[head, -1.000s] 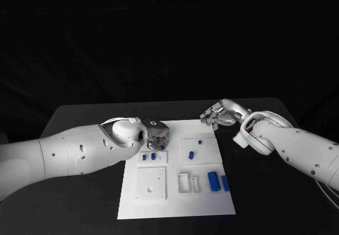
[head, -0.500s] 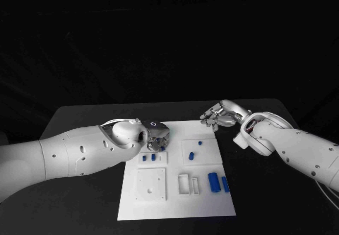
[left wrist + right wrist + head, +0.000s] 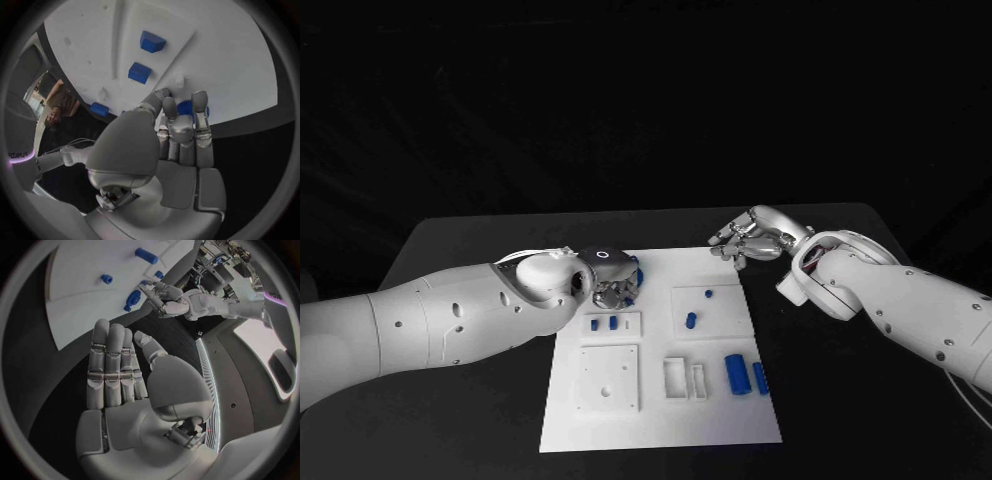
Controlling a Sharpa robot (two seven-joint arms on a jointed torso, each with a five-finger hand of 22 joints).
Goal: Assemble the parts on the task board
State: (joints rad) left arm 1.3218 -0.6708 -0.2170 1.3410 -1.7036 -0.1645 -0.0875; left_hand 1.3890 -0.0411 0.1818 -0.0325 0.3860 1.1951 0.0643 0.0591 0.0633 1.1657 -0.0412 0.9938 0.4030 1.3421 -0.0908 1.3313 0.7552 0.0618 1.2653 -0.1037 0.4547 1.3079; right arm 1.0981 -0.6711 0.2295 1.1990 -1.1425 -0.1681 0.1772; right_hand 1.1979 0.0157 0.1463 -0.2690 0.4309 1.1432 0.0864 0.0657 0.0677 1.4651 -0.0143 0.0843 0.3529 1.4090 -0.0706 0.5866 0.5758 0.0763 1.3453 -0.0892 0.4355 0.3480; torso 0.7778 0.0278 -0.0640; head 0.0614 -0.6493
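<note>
One white task board (image 3: 661, 420) lies on a black table (image 3: 473, 400).

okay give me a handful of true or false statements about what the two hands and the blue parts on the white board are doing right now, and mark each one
1. The left hand has its fingers closed on a blue part above the task board. True.
2. The right hand holds a blue part. False: its fingers are apart with nothing in them, off the board's far right corner.
3. Two long blue cylinders lie side by side near the board's right edge. True.
4. The two small blue blocks lie on the black table beside the board. False: they are on the board, in a small raised plate just near of the left hand.
5. Both hands are touching each other. False: they are well apart, at opposite sides of the board.
</note>
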